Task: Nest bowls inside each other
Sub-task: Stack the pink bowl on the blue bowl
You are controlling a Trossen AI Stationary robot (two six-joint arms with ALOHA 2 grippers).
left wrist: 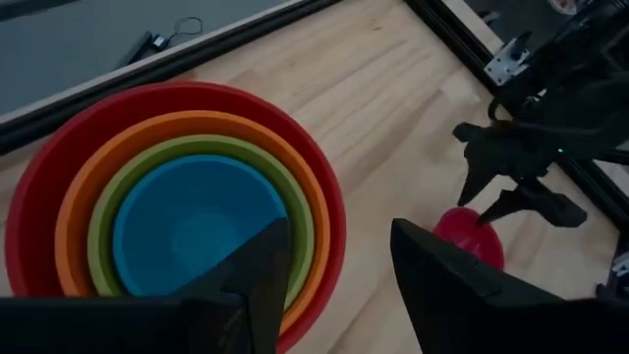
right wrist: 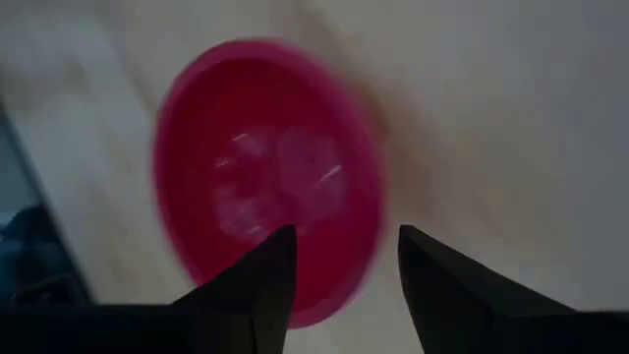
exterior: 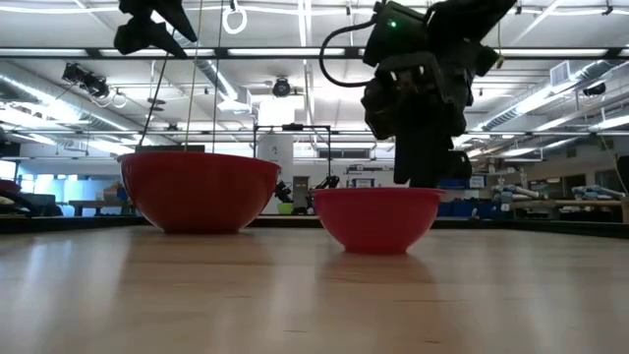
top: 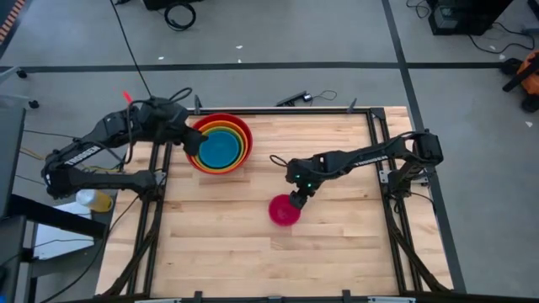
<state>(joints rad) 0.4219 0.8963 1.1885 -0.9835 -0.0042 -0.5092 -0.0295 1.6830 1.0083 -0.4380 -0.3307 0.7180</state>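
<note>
Four bowls sit nested at the table's far left: red [top: 199,128] outermost, then orange [left wrist: 98,172], olive green [left wrist: 103,221] and blue [top: 221,148] innermost. The small magenta-pink bowl [top: 282,212] stands alone on its base near the table's middle. My left gripper [left wrist: 339,224] hangs open above the stack's left rim, with nothing between its fingers. My right gripper [right wrist: 344,231] is open and slants down over the pink bowl's far right rim [right wrist: 366,211]. One finger is over the bowl's inside and the other beyond its rim. My right gripper comes down at a slant onto the pink bowl's rim [exterior: 423,187], fingers on either side of the wall. I cannot tell whether they touch it. The bowl stands upright on the table.
Black frame rails [top: 376,135] border the wooden table [top: 253,261], and a cable and small black device [top: 295,98] lie at the far edge. Bare wood lies between the two bowl groups and across the near half.
</note>
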